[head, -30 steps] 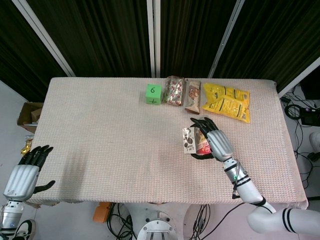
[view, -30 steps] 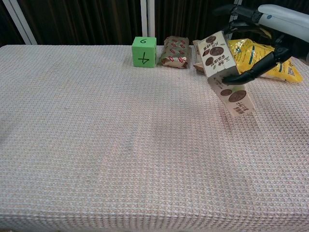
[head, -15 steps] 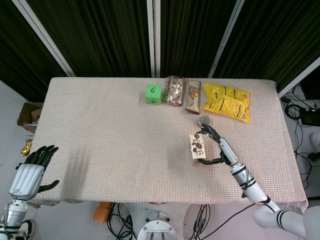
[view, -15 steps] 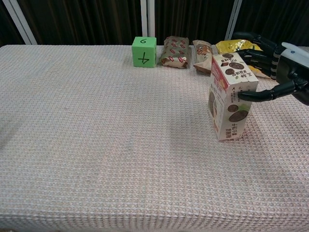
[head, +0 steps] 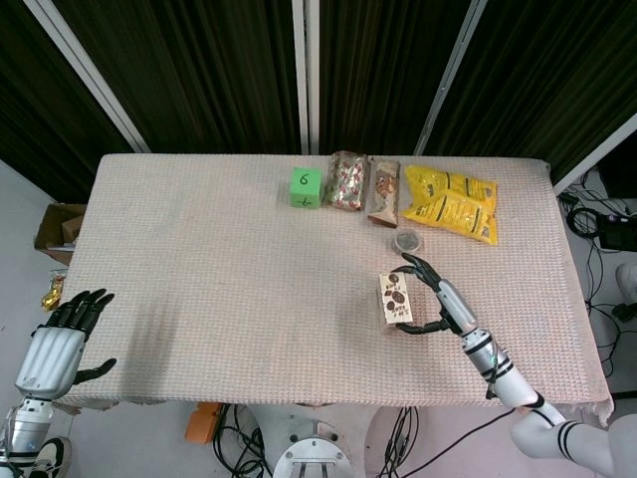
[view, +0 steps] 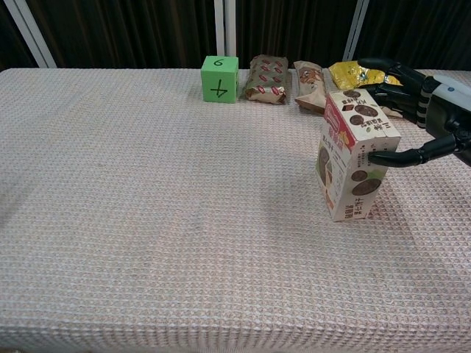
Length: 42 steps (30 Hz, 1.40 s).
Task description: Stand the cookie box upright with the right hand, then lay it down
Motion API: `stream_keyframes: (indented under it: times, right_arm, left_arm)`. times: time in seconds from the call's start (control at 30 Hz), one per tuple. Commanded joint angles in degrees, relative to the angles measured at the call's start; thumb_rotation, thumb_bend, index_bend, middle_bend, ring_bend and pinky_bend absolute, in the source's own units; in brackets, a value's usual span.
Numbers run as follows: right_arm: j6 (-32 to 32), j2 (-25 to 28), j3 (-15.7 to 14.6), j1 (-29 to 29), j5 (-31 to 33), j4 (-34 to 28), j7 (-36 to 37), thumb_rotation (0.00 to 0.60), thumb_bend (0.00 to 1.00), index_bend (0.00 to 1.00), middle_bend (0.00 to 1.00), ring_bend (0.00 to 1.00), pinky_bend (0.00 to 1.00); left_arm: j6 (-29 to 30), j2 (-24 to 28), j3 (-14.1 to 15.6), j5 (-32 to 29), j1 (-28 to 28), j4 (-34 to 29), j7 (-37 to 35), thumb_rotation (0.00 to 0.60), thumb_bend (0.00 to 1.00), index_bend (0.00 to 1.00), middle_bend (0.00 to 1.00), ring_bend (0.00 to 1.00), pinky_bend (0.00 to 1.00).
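Note:
The cookie box (head: 395, 300) (view: 353, 165), white with dark cookie pictures and a red side, stands upright on the woven tablecloth (head: 219, 279), right of centre. My right hand (head: 443, 304) (view: 430, 110) holds it from the right: the thumb (view: 394, 157) presses the front face and the other fingers reach around the top behind it. My left hand (head: 60, 344) hangs off the table's near left corner with its fingers apart and nothing in it; the chest view does not show it.
Along the far edge lie a green cube (head: 306, 186) (view: 219, 78), two snack packs (head: 348, 181) (head: 383, 191) and a yellow bag (head: 451, 203) (view: 353, 73). A small round dark object (head: 406, 241) sits just behind the box. A cardboard box (head: 58, 227) is on the floor at left.
The cookie box went from tilted and lifted in my right hand to standing upright on the cloth. The hand came down with it and keeps its hold.

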Motion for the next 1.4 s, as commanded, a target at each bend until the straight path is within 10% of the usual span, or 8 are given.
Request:
stream_keyframes:
  times: [0.03, 0.4, 0.63, 0.73, 1.07, 1.4]
  right_arm:
    - [0.73, 0.5, 0.21, -0.35, -0.24, -0.19, -0.99, 0.6, 0.0, 0.0, 0.01, 0.0, 0.0]
    - [14.25, 5.85, 2.99, -3.99, -4.08, -5.69, -11.24, 0.6, 0.0, 0.0, 0.0, 0.0, 0.0]
    - [17.17, 20.58, 5.24, -6.88, -6.31, -19.68, -45.92, 0.6, 0.0, 0.0, 0.0, 0.0, 0.0]
    - [10.59, 29.46, 4.6, -8.62, -1.21, -35.02, -62.51, 0.6, 0.0, 0.0, 0.0, 0.0, 0.0]
    - [-17.91, 46.03, 7.89, 2.73, 26.14, -65.28, -85.03, 0.6, 0.0, 0.0, 0.0, 0.0, 0.0]
    - [-21.06, 40.56, 9.67, 18.44, 55.65, -70.21, -102.66, 0.6, 0.0, 0.0, 0.0, 0.0, 0.0]
  left_arm:
    - [0.02, 0.04, -0.02, -0.03, -0.01, -0.07, 0.07, 0.6, 0.02, 0.12, 0.1, 0.08, 0.19]
    - [0.57, 0.43, -0.09, 0.02, 0.16, -0.59, 0.41, 0.6, 0.02, 0.12, 0.1, 0.08, 0.19]
    - [1.56, 1.33, -0.35, -0.04, 0.54, -1.5, 0.76, 0.6, 0.02, 0.12, 0.1, 0.08, 0.19]
    - [1.41, 1.49, -0.56, -0.28, 0.41, -1.93, 0.89, 0.6, 0.02, 0.12, 0.1, 0.08, 0.19]
    - [0.34, 1.2, -0.45, 0.08, -0.21, -2.9, 2.05, 0.6, 0.02, 0.12, 0.1, 0.08, 0.19]
    - [0.81, 1.74, -0.35, -0.05, 0.1, -2.45, 0.97, 0.6, 0.02, 0.12, 0.1, 0.08, 0.19]
